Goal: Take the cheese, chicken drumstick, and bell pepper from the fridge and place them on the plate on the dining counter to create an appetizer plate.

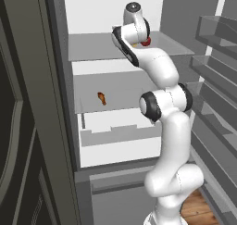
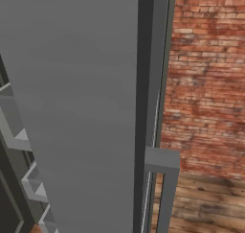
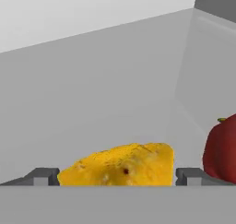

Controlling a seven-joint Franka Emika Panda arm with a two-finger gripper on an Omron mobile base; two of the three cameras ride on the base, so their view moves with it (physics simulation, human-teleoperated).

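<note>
Cheese [image 3: 120, 165] sits between the wide-spread jaws, bell pepper [image 3: 222, 149] just beside it.

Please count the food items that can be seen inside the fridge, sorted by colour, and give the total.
Yellow-orange: 1, the cheese, between the open fingertips of the gripper
Dark red: 1, the bell pepper, beside the cheese
Brown-orange: 1, the chicken drumstick, on a lower shelf of the fridge
Total: 3
</note>
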